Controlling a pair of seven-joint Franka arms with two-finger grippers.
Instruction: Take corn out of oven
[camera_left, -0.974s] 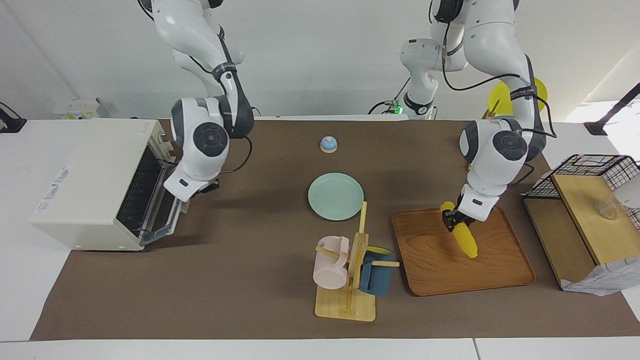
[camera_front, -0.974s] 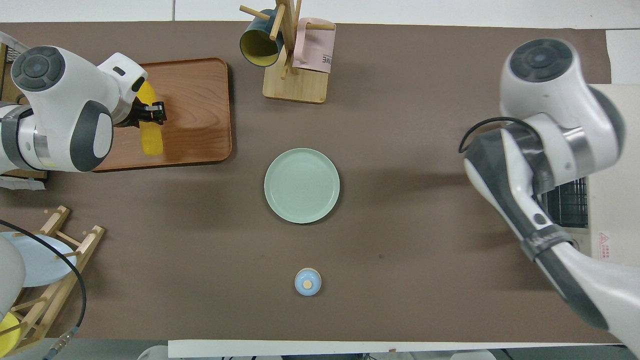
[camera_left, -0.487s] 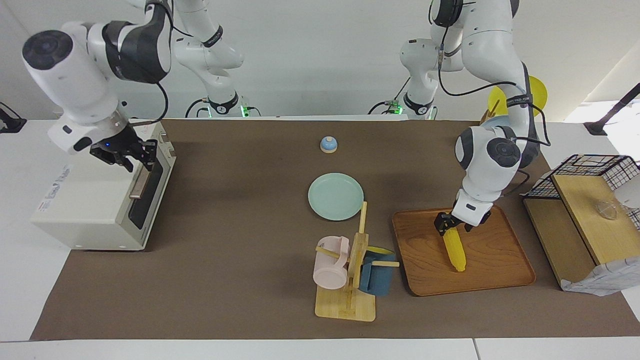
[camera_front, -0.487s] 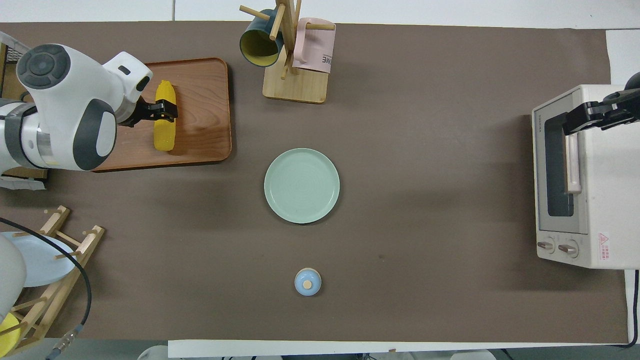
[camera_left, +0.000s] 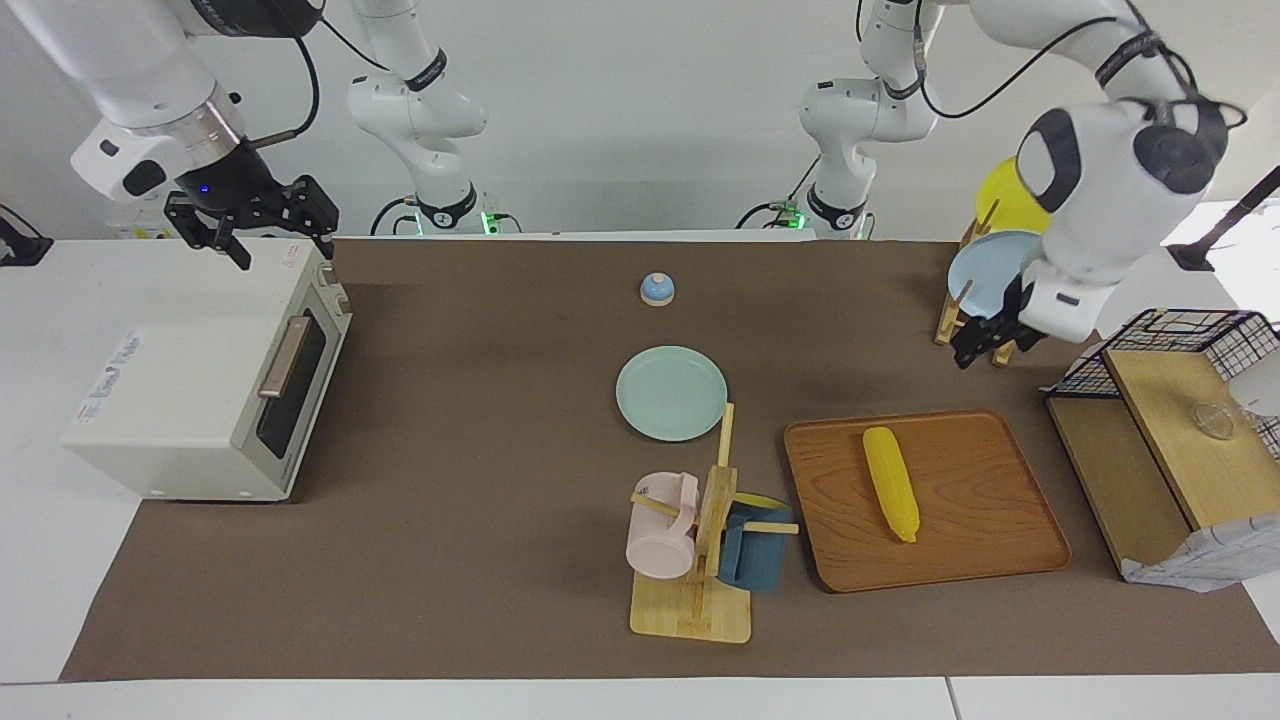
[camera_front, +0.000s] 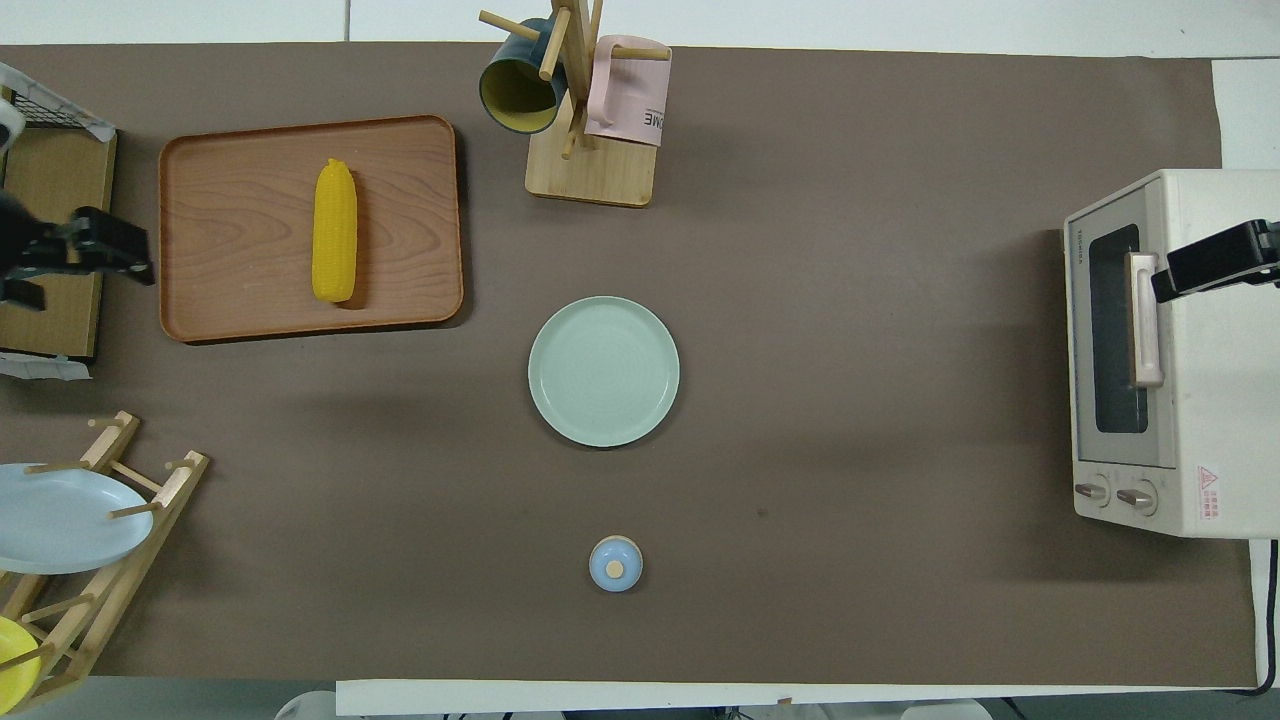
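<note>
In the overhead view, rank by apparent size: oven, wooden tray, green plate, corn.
Largest to smallest:
1. oven, though it is cut off at the edge
2. wooden tray
3. green plate
4. corn

Oven (camera_left: 190, 385) interior hidden by door

A white wall (camera_left: 640, 120) is seen at 12 o'clock. The white table (camera_left: 60, 300) is covered by a brown mat (camera_left: 480, 450). Bright light is seen at 2 o'clock.
</note>
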